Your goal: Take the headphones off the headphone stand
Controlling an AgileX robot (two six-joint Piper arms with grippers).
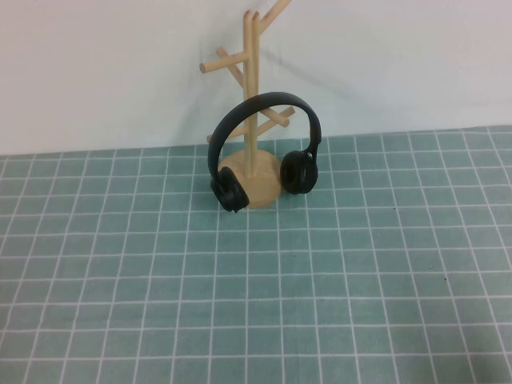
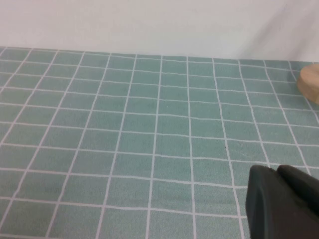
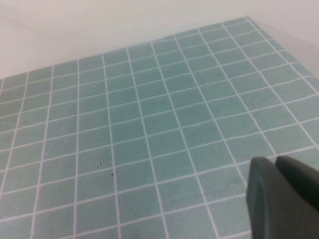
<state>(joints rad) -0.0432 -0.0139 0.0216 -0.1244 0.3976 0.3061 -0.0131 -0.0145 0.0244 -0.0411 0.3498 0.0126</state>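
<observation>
My left gripper (image 2: pixel 281 199) hangs low over the green grid-patterned table (image 2: pixel 149 129), only a dark corner of it showing in its own wrist view; whether it is spread or closed I cannot tell, and nothing can be seen in its hold. Ahead of it and off to one side, well apart, a pale sliver of the headphone stand (image 2: pixel 310 82) sits on the table at the edge of that view.

My right gripper (image 3: pixel 284 199) hovers likewise over bare table squares, just a grey-black corner visible; how far it is open I cannot tell, and no object appears in its hold. A few dark specks dot the table in front of it.

Neither gripper shows in the high view. There, the black headphones (image 1: pixel 264 104) are draped over the light wooden headphone stand (image 1: pixel 254 64), far forward of both grippers near the white back wall (image 1: pixel 96 64). The headband arches across the upright pole at the lower pegs, and the two ear cups hang down on either side of the round base, at or just above the table.
</observation>
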